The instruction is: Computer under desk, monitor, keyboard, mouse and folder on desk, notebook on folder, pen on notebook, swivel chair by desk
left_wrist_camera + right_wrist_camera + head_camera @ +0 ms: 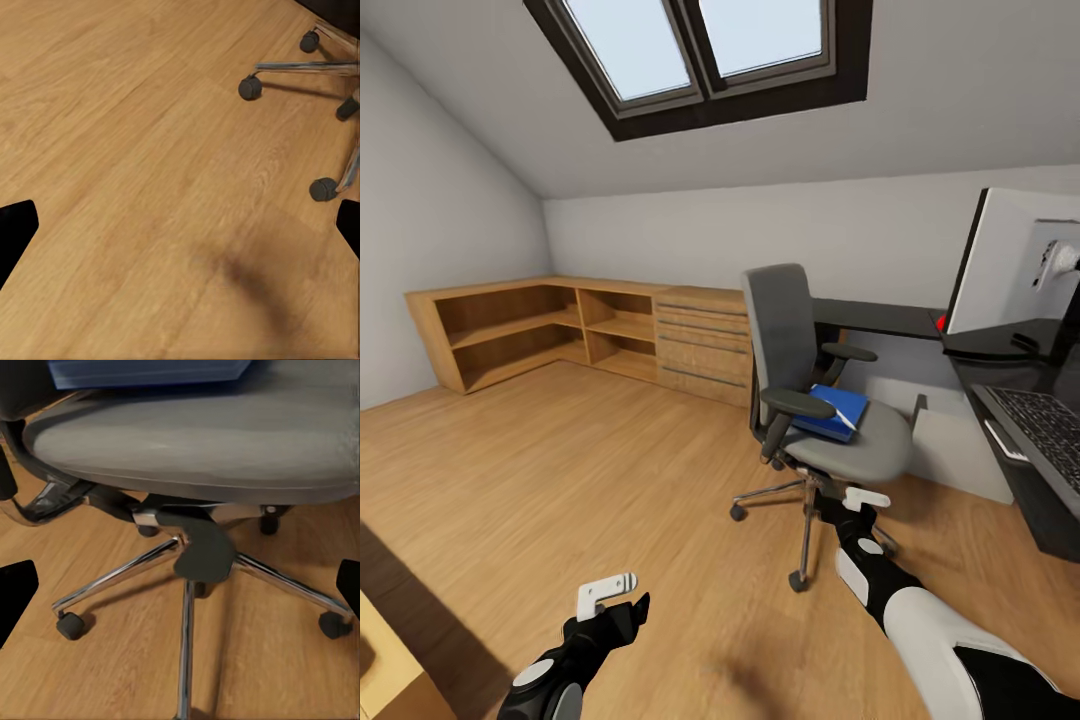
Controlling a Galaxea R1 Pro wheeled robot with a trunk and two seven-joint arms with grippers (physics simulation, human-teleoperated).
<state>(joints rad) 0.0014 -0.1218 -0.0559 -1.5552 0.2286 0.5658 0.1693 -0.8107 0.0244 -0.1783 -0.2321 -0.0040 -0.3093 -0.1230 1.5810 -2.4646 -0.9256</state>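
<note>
The grey swivel chair (810, 400) stands on the wood floor a little left of the dark desk (880, 318). A blue folder (837, 410) lies on its seat, and its edge (150, 371) shows in the right wrist view above the chair seat (210, 435). On the desk are the monitor (1010, 265) and the keyboard (1045, 430). A pale box, likely the computer (960, 452), sits under the desk. My right gripper (860, 503) is open, low in front of the chair base (199, 555). My left gripper (615, 597) is open over bare floor.
Wooden shelves (530, 335) and drawers (705, 345) line the back wall under the sloped ceiling and skylight. A small red thing (940, 322) lies at the desk's far corner. Light wooden furniture (385, 660) is at my near left. Chair casters (250, 88) sit near my left gripper.
</note>
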